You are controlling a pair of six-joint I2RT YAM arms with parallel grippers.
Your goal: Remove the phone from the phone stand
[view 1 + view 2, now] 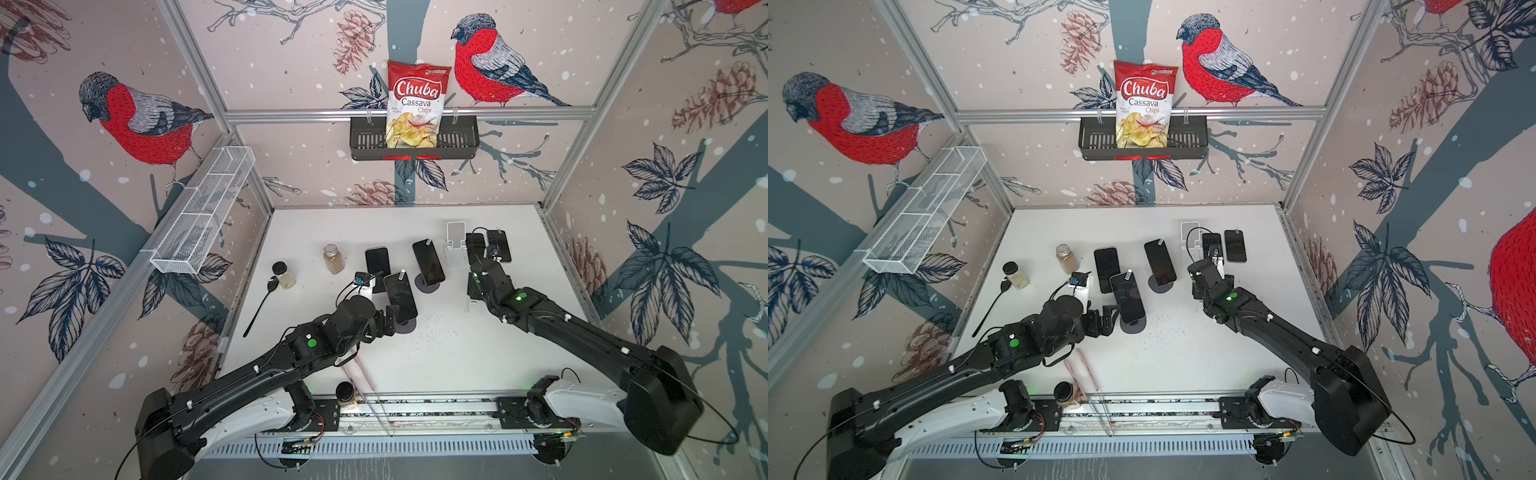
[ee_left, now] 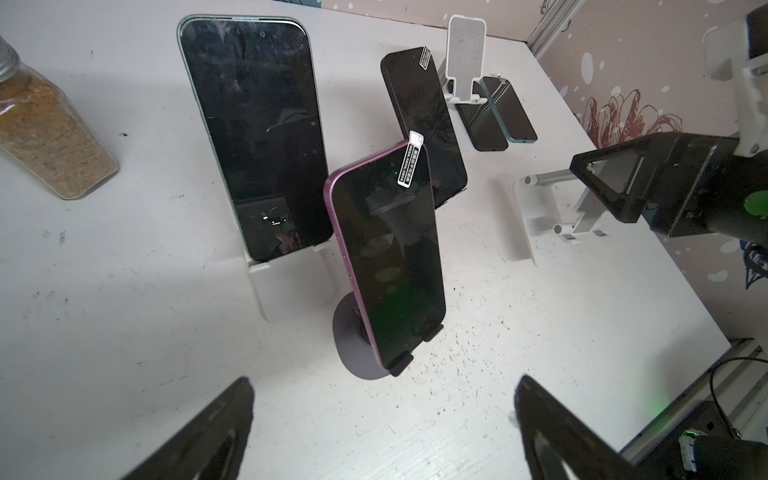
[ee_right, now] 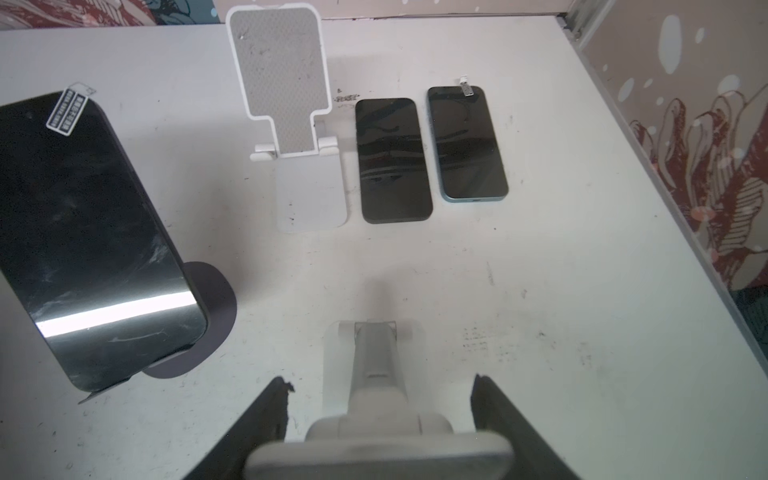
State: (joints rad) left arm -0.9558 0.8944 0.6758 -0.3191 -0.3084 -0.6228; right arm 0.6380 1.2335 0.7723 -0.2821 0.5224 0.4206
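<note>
I count five phones. Three are propped on stands and two lie flat point(image 3: 392, 160) point(image 3: 467, 143) side by side, right of centre on the table in both top views.

There are five stands as well:
- two dark round-footed ones
- a white block stand point(image 2: 291, 286) under the green-edged phone point(image 2: 253, 137)
- an empty white stand point(image 3: 282, 83) just beside the flat pair
- another white stand point(image 3: 376, 361) at my right gripper point(image 3: 380, 380)

I also count three spice jars point(image 1: 284, 275) point(image 1: 333, 258) point(image 1: 345, 392) and one black spoon point(image 1: 259, 307).

The purple-edged phone point(image 1: 400, 296) sits at mid-frame in both top views, resting in its dark round-footed stand point(image 2: 349, 332). It stands on its short bottom edge and leans back. In frame, its long axis runs nearly top to bottom, tipped slightly from upper left to lower right. The end with the white sticker tab is uppermost, and the glass faces my left gripper point(image 2: 384, 386).

The left gripper's jaws are wide apart with nothing between them, just short of the phone. The right gripper's jaws flank the white stand's back plate closely, but I cannot tell whether they pinch it.
</note>
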